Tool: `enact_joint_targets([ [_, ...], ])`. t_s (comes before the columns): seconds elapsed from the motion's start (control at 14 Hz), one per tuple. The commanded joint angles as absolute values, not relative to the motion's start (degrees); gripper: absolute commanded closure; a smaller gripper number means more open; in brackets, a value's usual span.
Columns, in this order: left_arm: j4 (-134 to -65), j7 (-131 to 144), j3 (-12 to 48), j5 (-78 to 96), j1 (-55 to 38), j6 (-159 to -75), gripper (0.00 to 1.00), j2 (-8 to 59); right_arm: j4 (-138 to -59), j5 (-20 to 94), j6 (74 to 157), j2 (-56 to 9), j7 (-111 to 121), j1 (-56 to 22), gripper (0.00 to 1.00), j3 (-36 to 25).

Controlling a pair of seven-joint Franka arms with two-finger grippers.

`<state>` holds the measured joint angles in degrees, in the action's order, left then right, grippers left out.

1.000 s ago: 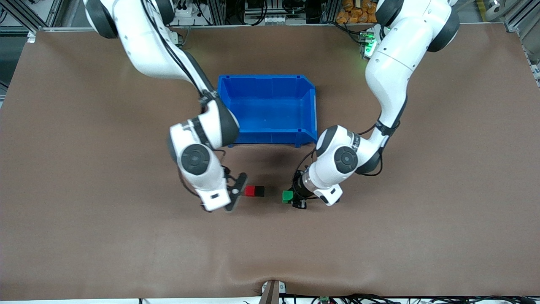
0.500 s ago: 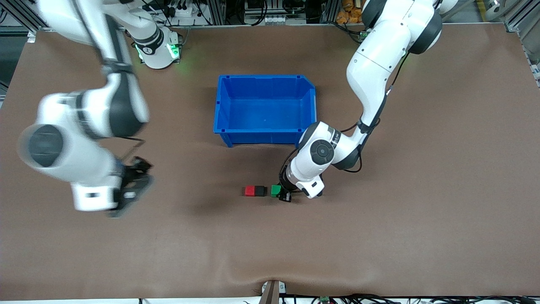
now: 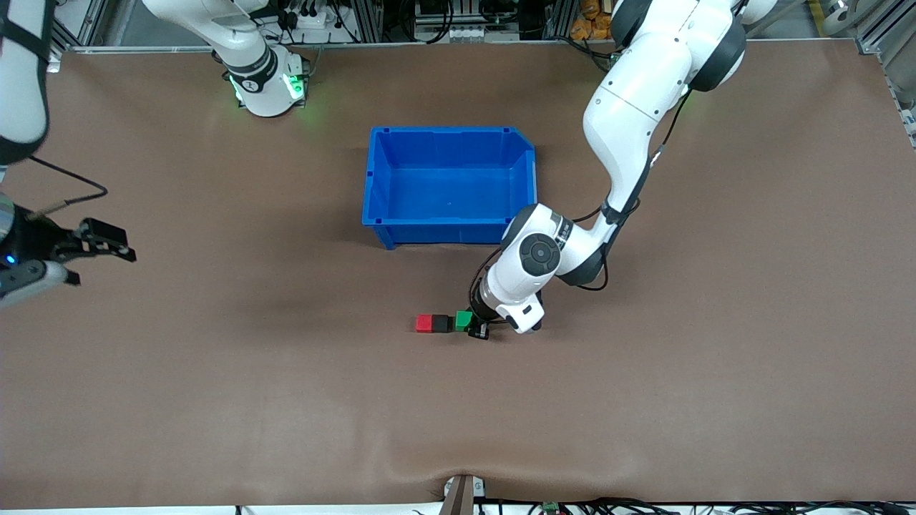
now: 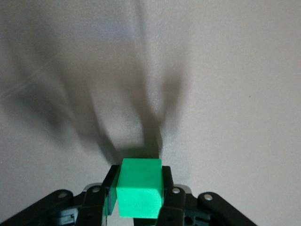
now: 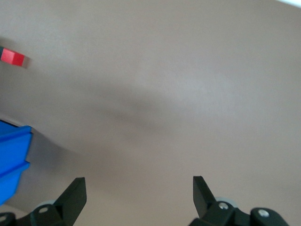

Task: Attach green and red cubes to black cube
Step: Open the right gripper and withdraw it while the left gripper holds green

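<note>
Low over the desk (image 3: 644, 400), the left gripper (image 3: 474, 326) has its jaws clamped on the green cube (image 3: 464, 320), pressed beside the black cube (image 3: 441, 323) and red cube (image 3: 424, 323). Right gripper (image 3: 96, 243) waits at its own end, jaws wide, empty.

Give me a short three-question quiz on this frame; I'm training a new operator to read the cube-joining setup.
1. True or false: the left gripper is shut on the green cube.
2. Which cube sits between the other two in the row? A) red cube B) black cube C) green cube
3. Where is the right gripper, and how do its fingers stand?

Key
1. True; the left wrist view shows the green cube clamped between the fingers.
2. B.
3. Over the right arm's end of the table, away from the cubes and the blue bin, fingers open and holding nothing.
</note>
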<state>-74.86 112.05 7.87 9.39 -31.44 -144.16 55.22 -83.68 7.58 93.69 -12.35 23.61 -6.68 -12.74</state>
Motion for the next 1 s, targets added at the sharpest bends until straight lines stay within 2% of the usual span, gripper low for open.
enact_joint_targets([
  [0.0,-72.3,112.6,7.1,10.6,-32.8,-144.5,1.0,57.1,-86.7,5.1,90.1,-6.4,11.6,-2.2,0.0,-7.4],
  [0.36,-71.7,112.6,7.3,10.6,-33.2,-144.5,1.0,57.7,-87.2,2.4,84.3,-0.5,1.3,-1.9,0.0,-7.0],
  [0.5,-71.5,112.6,7.5,10.6,-33.2,-144.5,1.0,58.1,-87.6,1.8,82.6,1.7,1.1,0.4,0.0,-5.5],
  [0.71,-70.4,113.7,7.5,10.6,-33.3,-144.7,1.0,58.9,-89.0,1.8,80.8,3.2,0.2,3.0,0.0,-2.7],
  [0.93,-70.2,113.6,7.4,10.6,-33.4,-144.7,1.0,58.8,-88.6,1.8,79.8,2.6,-4.6,0.4,0.0,-2.6],
])
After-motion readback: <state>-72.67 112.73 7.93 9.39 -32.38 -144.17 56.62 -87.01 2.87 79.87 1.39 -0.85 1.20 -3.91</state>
